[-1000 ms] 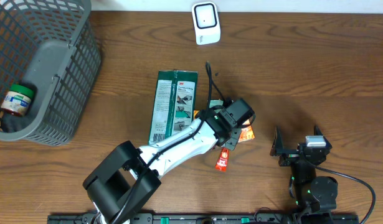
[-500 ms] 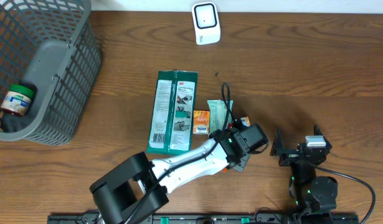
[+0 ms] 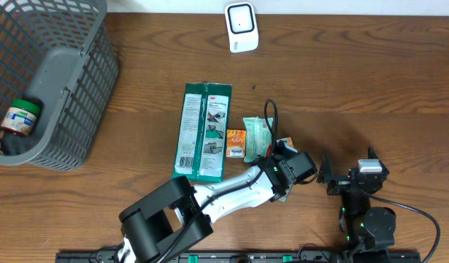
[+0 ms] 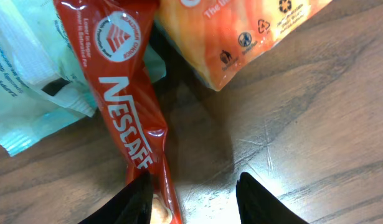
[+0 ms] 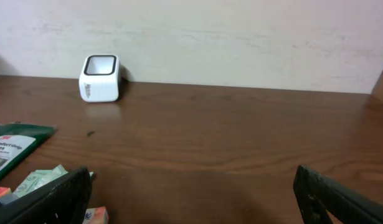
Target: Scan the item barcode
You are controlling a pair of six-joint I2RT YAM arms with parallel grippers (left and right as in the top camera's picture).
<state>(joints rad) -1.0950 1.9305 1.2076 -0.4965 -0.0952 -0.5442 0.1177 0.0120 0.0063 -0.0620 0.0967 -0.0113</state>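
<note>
The red plastic Nescafe stick sachet [image 4: 127, 121] should be centred in the half-open left tool [image 4: 192, 190] before closing; the right tool [image 5: 191, 183] is opened wide.

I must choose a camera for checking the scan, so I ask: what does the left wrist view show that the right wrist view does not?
Only the left wrist view: a red Nescafe stick lying on the wood, seen close, and the printed recycling symbols on an orange packet. Only the right wrist view: the white scanner standing near the far wall, and the green package at the left edge. Both: the pale green packet and the brown table.
</note>
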